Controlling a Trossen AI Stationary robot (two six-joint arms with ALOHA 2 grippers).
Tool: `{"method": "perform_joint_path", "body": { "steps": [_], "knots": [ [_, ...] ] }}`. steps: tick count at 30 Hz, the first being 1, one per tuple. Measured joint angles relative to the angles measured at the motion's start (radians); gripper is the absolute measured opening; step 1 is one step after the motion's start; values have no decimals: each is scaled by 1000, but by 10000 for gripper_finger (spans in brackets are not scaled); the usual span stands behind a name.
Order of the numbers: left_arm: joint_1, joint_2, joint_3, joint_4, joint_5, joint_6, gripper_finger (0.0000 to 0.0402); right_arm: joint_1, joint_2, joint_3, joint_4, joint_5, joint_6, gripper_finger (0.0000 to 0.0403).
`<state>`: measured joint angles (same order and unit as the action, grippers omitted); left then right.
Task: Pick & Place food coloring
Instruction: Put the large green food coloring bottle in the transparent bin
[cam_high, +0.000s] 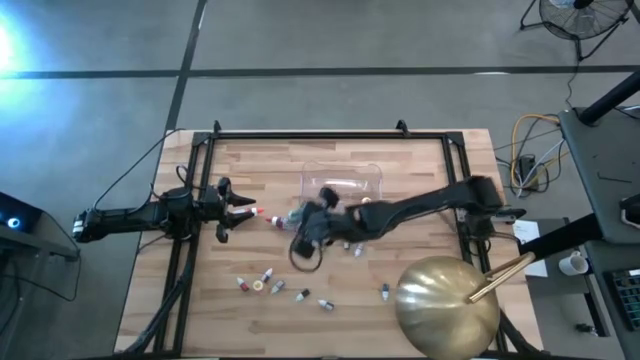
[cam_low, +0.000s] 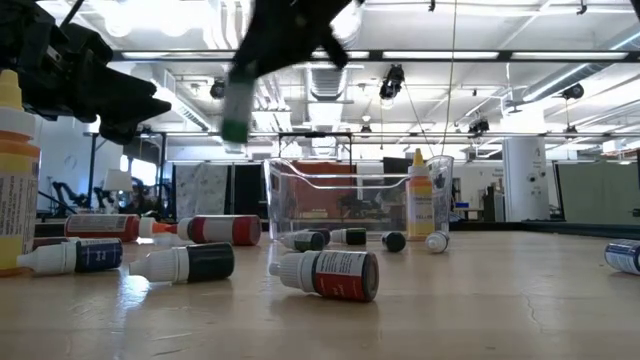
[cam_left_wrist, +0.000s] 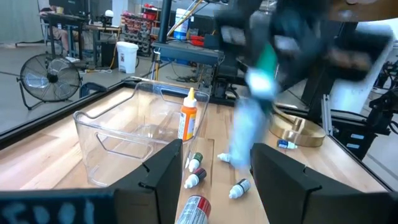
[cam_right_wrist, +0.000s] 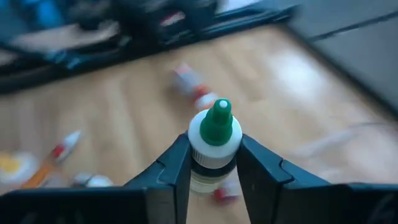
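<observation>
My right gripper (cam_right_wrist: 213, 152) is shut on one food coloring bottle (cam_right_wrist: 214, 140), whitish with a green cap, and holds it high above the table (cam_low: 237, 105), in front of the clear plastic tub (cam_high: 343, 180). Several more food coloring bottles (cam_high: 270, 285) lie on their sides on the wood near the front edge, and others lie close to the tub (cam_low: 325, 272). An orange bottle (cam_left_wrist: 188, 115) stands upright in the tub. My left gripper (cam_left_wrist: 214, 180) waits open at the table's left side (cam_high: 245, 207), level and pointing toward the tub. My right gripper pinches the bottle between its two fingers just below the white collar of the cap (cam_right_wrist: 211, 165). The green cap (cam_right_wrist: 217, 121) points up and back toward the wrist, across the fingers. The fingers slant down from the table's right side. The bottle is lifted clear, cap end highest.
A big gold dome (cam_high: 447, 305) with a wooden stick sits at the front right corner. A black frame (cam_high: 330, 133) runs round the table's edges. Bare wood lies between the tub and the scattered bottles near the front.
</observation>
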<state>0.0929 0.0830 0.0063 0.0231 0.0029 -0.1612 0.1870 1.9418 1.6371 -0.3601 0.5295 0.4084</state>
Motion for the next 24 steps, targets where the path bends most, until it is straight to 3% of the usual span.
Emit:
{"method": "perform_joint_path", "body": {
  "steps": [3, 8, 12, 17, 19, 24],
  "knots": [
    [0, 0, 0, 0, 0, 0, 163, -44, -87, -12, -170, 115, 113, 97],
    [0, 0, 0, 0, 0, 0, 163, -138, -197, -120, -414, 185, 368, 97],
    [0, 0, 0, 0, 0, 0, 163, -189, -270, -291, -313, 203, 422, 97],
    [0, 0, 0, 0, 0, 0, 163, -234, -260, -473, -56, 182, 409, 97],
    [0, 0, 0, 0, 0, 0, 163, -239, -248, -505, 33, 178, 396, 98],
    [0, 1, 0, 0, 0, 0, 163, -258, -216, -526, 60, 176, 339, 98]
  ]
}}
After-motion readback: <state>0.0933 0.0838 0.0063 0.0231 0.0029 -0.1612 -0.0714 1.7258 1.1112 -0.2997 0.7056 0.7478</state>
